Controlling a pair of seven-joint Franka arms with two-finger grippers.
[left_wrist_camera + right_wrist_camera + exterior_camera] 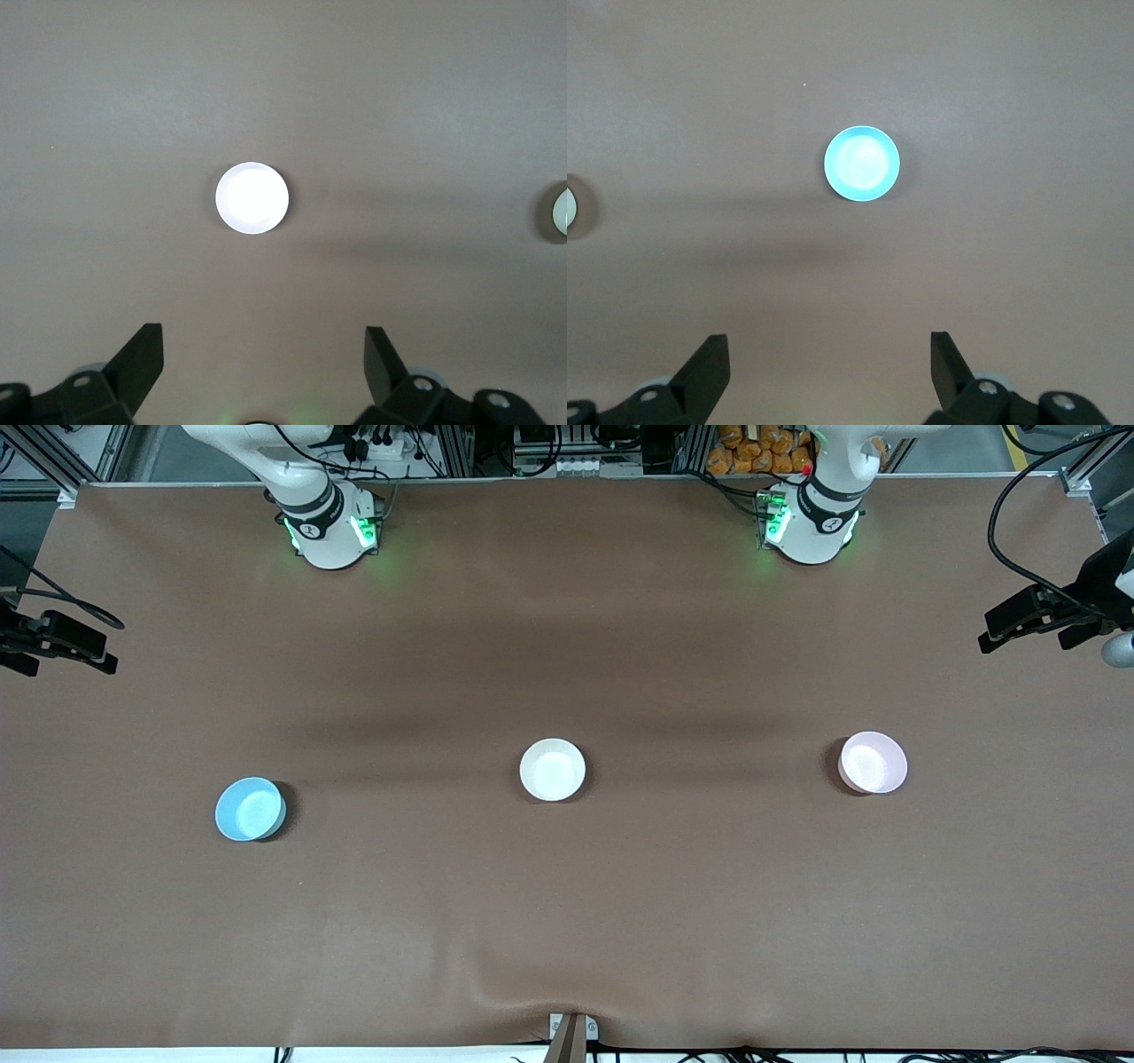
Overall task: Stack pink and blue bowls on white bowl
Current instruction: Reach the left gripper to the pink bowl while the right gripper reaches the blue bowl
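Three bowls stand apart on the brown table [567, 921]. The white bowl [552, 770] is in the middle. The pink bowl [873, 762] is toward the left arm's end and the blue bowl [251, 808] toward the right arm's end. My left gripper [263, 331] is open and empty, high over the table, with the pink bowl [252, 197] showing washed-out pale below it and the white bowl [560, 212] at the picture's edge. My right gripper [829, 338] is open and empty, high above the blue bowl [862, 165]. Both grippers show in the front view.
The arm bases [332, 531] [811, 527] stand at the table's edge farthest from the front camera. My black grippers reach in at both ends [58, 642] [1036, 615]. A small clamp [569, 1035] sits on the edge nearest the front camera.
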